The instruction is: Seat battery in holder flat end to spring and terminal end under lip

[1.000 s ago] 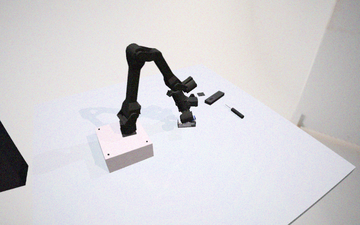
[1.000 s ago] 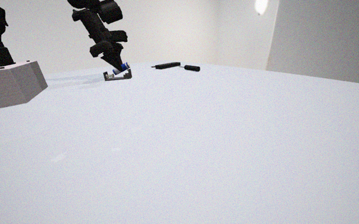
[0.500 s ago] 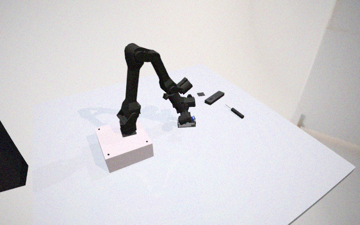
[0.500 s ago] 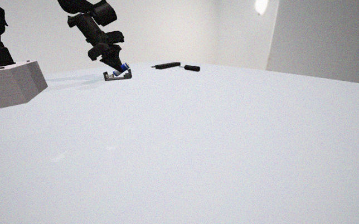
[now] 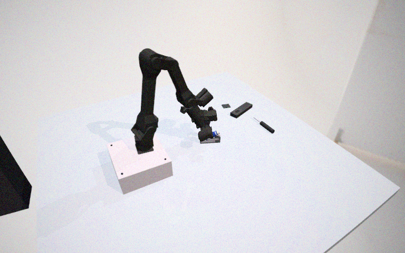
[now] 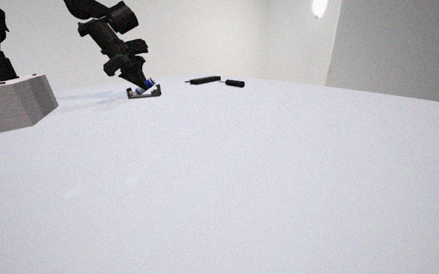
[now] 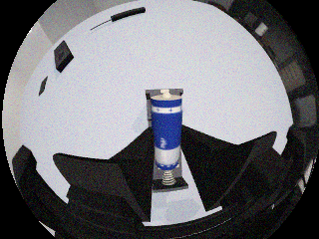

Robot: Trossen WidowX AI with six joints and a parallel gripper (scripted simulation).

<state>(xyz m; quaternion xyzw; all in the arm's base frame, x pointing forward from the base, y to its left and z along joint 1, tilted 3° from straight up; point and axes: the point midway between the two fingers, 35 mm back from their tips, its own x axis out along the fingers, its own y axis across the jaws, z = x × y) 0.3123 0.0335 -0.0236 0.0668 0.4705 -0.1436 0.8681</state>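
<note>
A blue and white battery [image 5: 215, 133] [image 6: 149, 82] [image 7: 167, 126] is between the fingers of my gripper [image 6: 146, 84] [image 7: 165, 130], which is shut on it. The battery is tilted: its flat end is low at the coil spring [image 7: 168, 177], and its terminal end is raised towards the lip end. The dark holder [image 5: 210, 141] [image 6: 144, 96] [image 7: 170, 187] lies on the table under the battery. In the top view the gripper hides much of the holder and battery. Whether the flat end presses on the spring is too small to tell.
A black remote-like block [image 5: 241, 109] [image 6: 205, 80] [image 7: 63, 56], a small dark flat plate [image 5: 225, 105] [image 7: 43, 86] and a screwdriver with a black handle [image 5: 267, 127] [image 6: 235, 83] [image 7: 129, 14] lie beyond the holder. The arm's pale base box [image 5: 145, 171] [image 6: 5, 105] stands to the left of the holder.
</note>
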